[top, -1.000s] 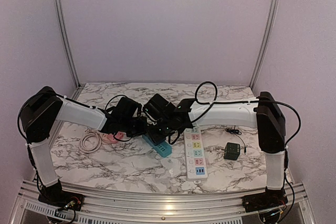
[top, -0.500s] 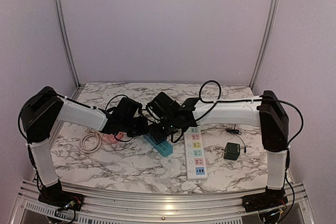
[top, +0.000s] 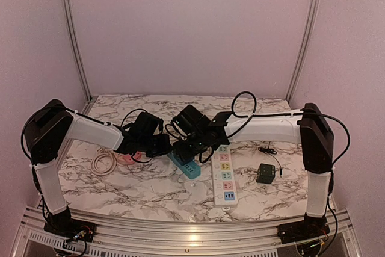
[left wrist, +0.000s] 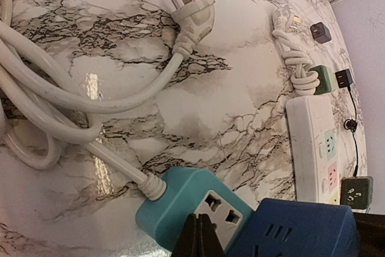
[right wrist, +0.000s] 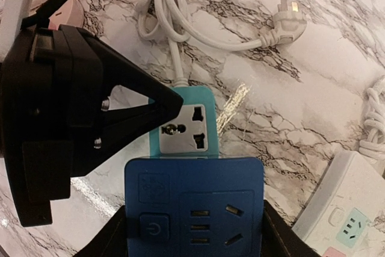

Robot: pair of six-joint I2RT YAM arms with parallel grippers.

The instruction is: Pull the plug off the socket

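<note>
At scene centre, the left gripper (right wrist: 169, 106), jaws pressed together, pins the teal power strip (right wrist: 186, 127), seemingly as a brace; the right gripper (right wrist: 192, 234) pinches the blue adapter plug (right wrist: 194, 203).

1. The blue adapter (right wrist: 194, 206) over the teal socket strip (right wrist: 183, 126) is running off the bottom edge; its pins are lying out of sight;
2. right of the teal socket strip, the white strip (right wrist: 343, 209) is getting cropped;
3. overhead, the teal socket strip is showing only its near end.
</note>
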